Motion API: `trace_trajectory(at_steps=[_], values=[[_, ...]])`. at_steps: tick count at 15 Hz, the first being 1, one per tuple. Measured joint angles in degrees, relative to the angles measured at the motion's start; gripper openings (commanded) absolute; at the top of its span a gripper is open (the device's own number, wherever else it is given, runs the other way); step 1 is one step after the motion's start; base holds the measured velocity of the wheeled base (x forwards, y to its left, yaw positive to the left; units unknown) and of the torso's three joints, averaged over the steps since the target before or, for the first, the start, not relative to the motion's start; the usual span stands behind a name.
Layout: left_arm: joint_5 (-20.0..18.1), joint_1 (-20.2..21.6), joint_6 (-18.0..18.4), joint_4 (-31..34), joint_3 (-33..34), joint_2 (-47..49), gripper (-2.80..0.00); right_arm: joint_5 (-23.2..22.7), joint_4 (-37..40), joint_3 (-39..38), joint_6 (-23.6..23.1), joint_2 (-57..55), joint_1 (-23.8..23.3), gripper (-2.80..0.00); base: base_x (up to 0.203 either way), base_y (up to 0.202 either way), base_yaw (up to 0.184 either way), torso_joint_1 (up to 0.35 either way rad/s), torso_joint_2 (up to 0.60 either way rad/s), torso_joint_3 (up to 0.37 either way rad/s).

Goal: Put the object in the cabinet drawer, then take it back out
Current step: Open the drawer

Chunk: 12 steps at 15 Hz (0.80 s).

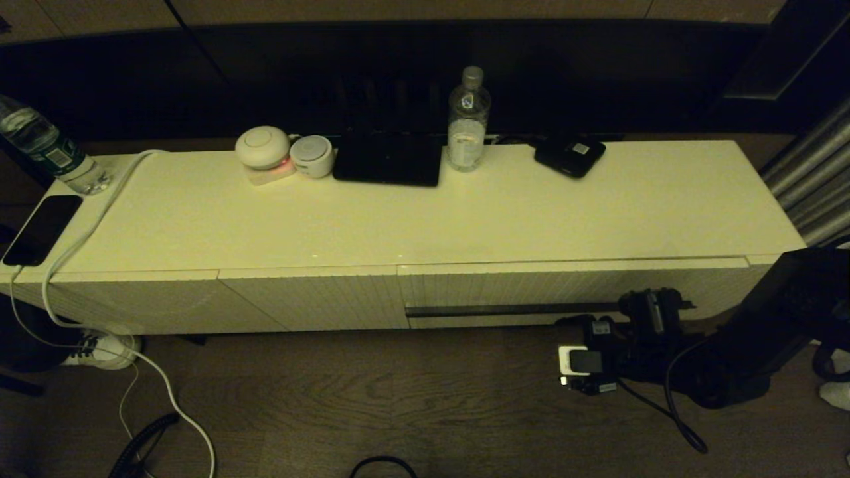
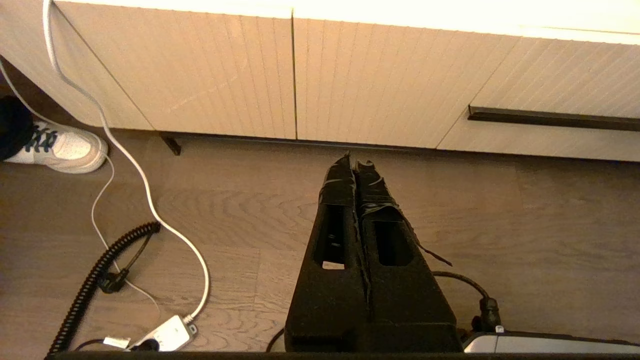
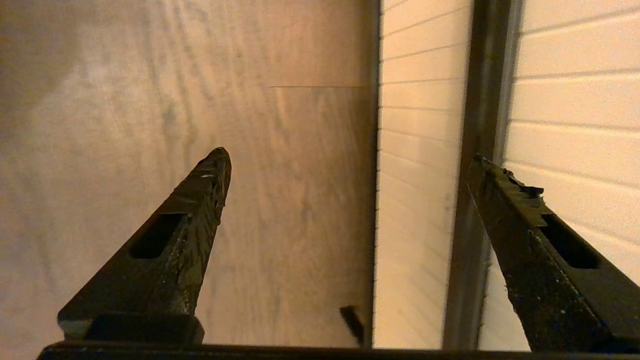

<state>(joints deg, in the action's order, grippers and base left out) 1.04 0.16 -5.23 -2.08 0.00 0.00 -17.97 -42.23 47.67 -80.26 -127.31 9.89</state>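
Note:
The cabinet drawer (image 1: 571, 287) is pushed in flush, its ribbed white front carrying a long dark handle strip (image 1: 511, 309). My right gripper (image 1: 654, 312) hovers low in front of the right end of that strip. In the right wrist view the gripper (image 3: 350, 159) is open and holds nothing; one fingertip (image 3: 492, 180) lies over the handle strip (image 3: 481, 90), the other over the floor. My left gripper (image 2: 353, 162) is shut and empty, hanging above the wooden floor before the cabinet, with the handle strip (image 2: 550, 118) off to its side. The object is out of view.
On the cabinet top (image 1: 425, 219) stand a clear bottle (image 1: 468, 119), two round white devices (image 1: 263, 147), a black slab (image 1: 388, 159) and a flat black device with a label (image 1: 570, 156). A phone (image 1: 41, 229), a bottle (image 1: 46, 149), a white cable (image 1: 73, 245) and a shoe (image 1: 99, 348) lie left.

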Motion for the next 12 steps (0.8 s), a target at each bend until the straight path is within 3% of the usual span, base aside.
trace_trajectory(at_steps=[12], values=[[0.0, 0.0, 0.0, 0.0, 0.0, 0.0, -2.80, -0.1, -0.4, 6.5, 0.5, -3.9, -2.1, 0.00, 0.000, 0.000, 0.000, 0.000, 0.00, 0.000]])
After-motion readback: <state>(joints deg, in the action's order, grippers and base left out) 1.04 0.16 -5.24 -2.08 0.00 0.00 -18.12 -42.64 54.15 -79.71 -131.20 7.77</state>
